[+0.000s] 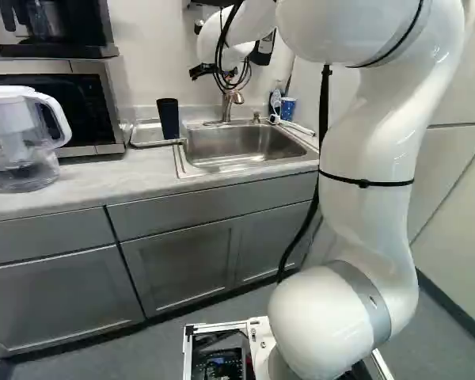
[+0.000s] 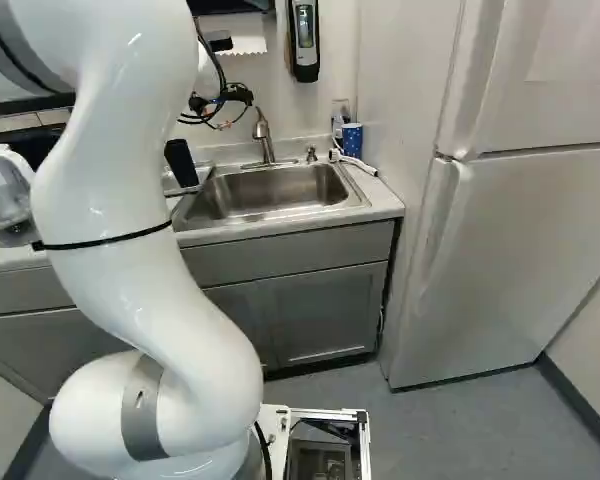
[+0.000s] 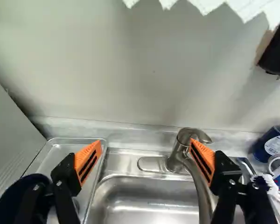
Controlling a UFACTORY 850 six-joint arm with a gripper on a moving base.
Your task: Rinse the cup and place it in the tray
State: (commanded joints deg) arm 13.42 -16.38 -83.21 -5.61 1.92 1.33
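The black two-finger gripper with orange pads [image 3: 145, 162] stands wide open, with nothing held between its fingers. It is over the rear of the stainless-steel sink [image 3: 144, 198]. One pad overlaps the brushed-metal faucet [image 3: 177, 156] in the wrist view; whether they touch cannot be confirmed. No water stream is visible. The tall, dark tapered cup [image 1: 169, 119], judged to be the task's cup, stands wider end up in the shallow metal tray [image 3: 57, 149] beside the sink. Whether it has been rinsed cannot be told. If rinsing is outstanding, the next operation is to grasp the cup and bring it under the spout; if complete, placement is already satisfied. Expect a light, fairly stiff body, probably plastic, slippery when wet. Grip across opposite sides at mid-height, below the rim; apply moderate force, since the taper may let the cup slide down and excess force may flex the wall. Keep the fingers clear of the faucet when traversing, and avoid knocking the cup during approach. Farther out, the blue patterned cup [image 1: 288, 108] stands at the sink's far corner, opposite the tray. The silver microwave [image 1: 103, 107] adjoins the tray side and limits lateral clearance.
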